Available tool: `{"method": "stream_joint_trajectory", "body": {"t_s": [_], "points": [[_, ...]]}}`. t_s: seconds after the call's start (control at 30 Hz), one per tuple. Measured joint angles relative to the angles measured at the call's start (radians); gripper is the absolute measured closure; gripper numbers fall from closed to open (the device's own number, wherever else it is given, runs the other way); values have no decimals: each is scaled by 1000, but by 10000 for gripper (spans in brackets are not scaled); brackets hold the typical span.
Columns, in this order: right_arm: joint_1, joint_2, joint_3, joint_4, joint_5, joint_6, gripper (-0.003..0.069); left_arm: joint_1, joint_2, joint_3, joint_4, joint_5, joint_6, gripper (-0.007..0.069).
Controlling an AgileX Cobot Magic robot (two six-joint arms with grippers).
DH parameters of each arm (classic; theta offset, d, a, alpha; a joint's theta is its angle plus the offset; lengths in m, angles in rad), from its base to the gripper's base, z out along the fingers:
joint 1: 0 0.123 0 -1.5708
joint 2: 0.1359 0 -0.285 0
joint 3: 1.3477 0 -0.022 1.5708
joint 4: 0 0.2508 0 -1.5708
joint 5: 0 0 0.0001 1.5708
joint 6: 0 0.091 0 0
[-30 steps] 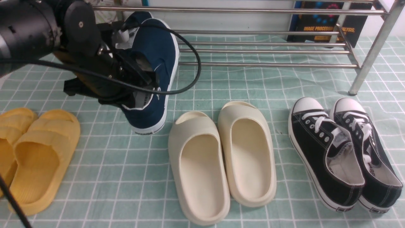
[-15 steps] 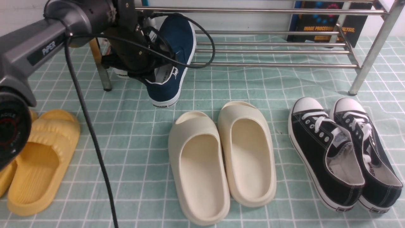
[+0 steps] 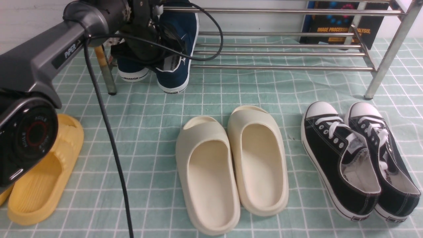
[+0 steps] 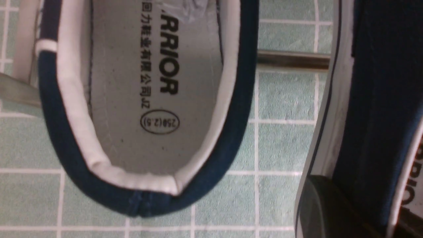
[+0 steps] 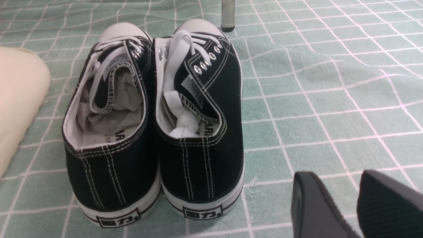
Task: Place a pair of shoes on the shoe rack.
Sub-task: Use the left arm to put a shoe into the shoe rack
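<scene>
My left gripper [image 3: 163,54] is shut on the side wall of a navy-blue slip-on shoe [image 3: 180,43]. It holds the shoe tilted, toe up, over the lower bars at the left end of the silver shoe rack [image 3: 281,67]. The other navy shoe [image 3: 132,71] sits on those bars just to its left, heel toward me. In the left wrist view the resting shoe [image 4: 148,99] shows its grey insole. One dark finger [image 4: 322,205] presses the held shoe [image 4: 380,99] from outside. My right gripper [image 5: 337,177] is open and empty, low over the cloth.
Cream foam slides [image 3: 231,165] lie in the middle and black lace-up sneakers [image 3: 357,158] at the right, also in the right wrist view [image 5: 152,125]. Yellow slides [image 3: 43,172] lie at the left under my left arm. A book [image 3: 343,23] stands behind the rack.
My left arm has carried the navy shoe forward above the cloth, farther over the rack, beside the other navy shoe. The right arm has not moved.
</scene>
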Motion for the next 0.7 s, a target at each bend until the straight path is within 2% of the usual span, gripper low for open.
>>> {"method": "stream_joint_trajectory", "body": {"t_s": [0.2,0.33,0.47,0.7], "points": [[0,0,0,0,0,0,412,0,0,-3,13,-53,-12,535],[0,0,0,0,0,0,412,0,-2,-11,43,-84,-57,433],[0,0,0,0,0,0,412,0,-6,-11,49,-72,-72,363],[0,0,0,0,0,0,412,0,-76,-11,66,20,-72,358]]}}
